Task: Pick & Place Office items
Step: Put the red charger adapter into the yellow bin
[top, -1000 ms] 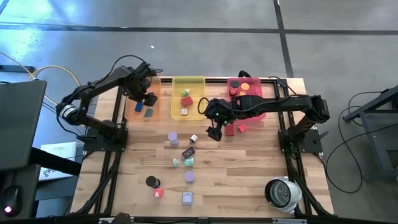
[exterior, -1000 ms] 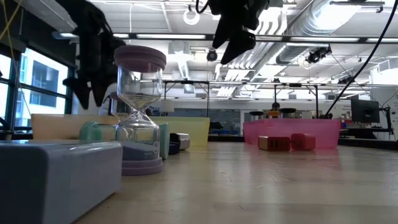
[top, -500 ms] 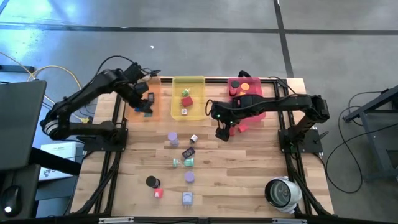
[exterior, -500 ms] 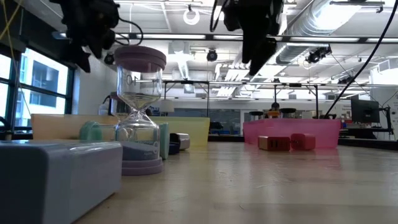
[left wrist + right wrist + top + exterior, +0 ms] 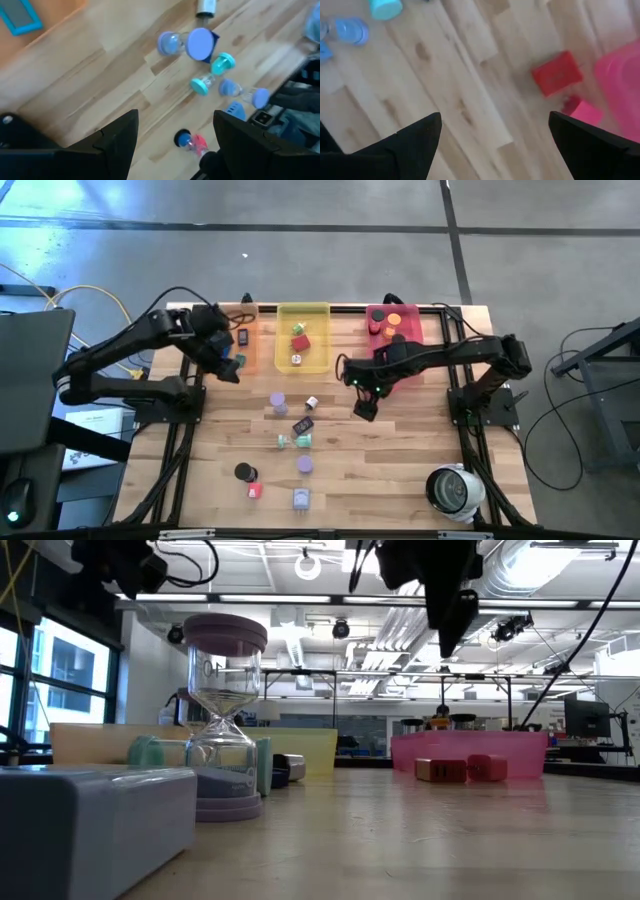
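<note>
Small office items lie on the wooden table's middle: a lavender disc [image 5: 278,400], a dark rectangle [image 5: 303,425], a teal hourglass piece [image 5: 294,441], a black disc [image 5: 243,471], a red cube [image 5: 254,489] and a lavender cube [image 5: 301,499]. A red cube [image 5: 556,73] rests on the wood beside the pink tray [image 5: 620,80]. My left gripper [image 5: 225,366] hangs open and empty by the orange tray's near left corner. My right gripper [image 5: 365,406] points down, open and empty, over bare wood in front of the pink tray.
Orange [image 5: 243,340], yellow [image 5: 302,330] and pink [image 5: 395,325] trays stand along the far edge, each with a few pieces inside. A white-grey round device [image 5: 455,490] sits at the near right corner. In the low view a lavender hourglass [image 5: 225,720] and a lavender block [image 5: 90,825] stand close.
My left gripper has risen and drawn back from over the orange tray toward the table's near left, turning as it went. My right gripper has gone a little toward the right edge and tipped more steeply downward. Both stay open.
</note>
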Robot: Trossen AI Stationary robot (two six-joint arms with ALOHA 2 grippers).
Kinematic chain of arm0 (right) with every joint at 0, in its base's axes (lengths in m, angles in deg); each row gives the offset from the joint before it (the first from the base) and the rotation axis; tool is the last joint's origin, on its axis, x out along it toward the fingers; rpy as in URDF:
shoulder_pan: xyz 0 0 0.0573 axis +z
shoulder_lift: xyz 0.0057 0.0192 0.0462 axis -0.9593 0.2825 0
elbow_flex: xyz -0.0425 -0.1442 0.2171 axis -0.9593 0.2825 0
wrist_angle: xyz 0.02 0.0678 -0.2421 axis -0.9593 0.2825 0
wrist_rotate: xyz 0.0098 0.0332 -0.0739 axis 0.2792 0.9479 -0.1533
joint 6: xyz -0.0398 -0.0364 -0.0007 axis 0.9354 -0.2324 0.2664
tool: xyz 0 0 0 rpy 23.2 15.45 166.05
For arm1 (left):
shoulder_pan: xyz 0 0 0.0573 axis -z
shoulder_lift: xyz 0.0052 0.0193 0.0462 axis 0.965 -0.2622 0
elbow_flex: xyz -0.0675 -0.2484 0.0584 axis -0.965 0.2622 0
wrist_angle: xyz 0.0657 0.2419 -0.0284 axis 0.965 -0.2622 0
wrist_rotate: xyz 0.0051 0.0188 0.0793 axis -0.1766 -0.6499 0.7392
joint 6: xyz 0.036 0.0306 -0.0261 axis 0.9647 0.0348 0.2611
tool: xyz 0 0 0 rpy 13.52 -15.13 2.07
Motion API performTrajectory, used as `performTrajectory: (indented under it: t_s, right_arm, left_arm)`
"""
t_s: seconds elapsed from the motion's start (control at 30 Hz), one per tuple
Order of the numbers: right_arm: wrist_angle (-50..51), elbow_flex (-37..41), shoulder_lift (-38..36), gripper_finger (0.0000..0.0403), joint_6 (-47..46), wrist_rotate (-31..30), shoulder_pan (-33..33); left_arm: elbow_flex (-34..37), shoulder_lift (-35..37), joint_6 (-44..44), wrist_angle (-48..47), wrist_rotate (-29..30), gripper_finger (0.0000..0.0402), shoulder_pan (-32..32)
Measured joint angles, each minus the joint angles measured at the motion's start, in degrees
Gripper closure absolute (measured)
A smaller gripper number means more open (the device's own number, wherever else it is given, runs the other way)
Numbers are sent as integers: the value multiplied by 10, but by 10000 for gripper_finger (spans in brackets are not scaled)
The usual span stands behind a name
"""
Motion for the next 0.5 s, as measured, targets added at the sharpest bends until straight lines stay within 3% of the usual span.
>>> performTrajectory:
  t_s: [0.3, 0.5]
  right_arm:
    - [7, 3, 0, 45, -106, -12, 63]
    - [-2, 53, 0, 45, -208, -31, 94]
  left_arm:
    - [0, -1, -93, 0, 81, 151, 135]
    - [0, -1, -102, 1, 109, 151, 200]
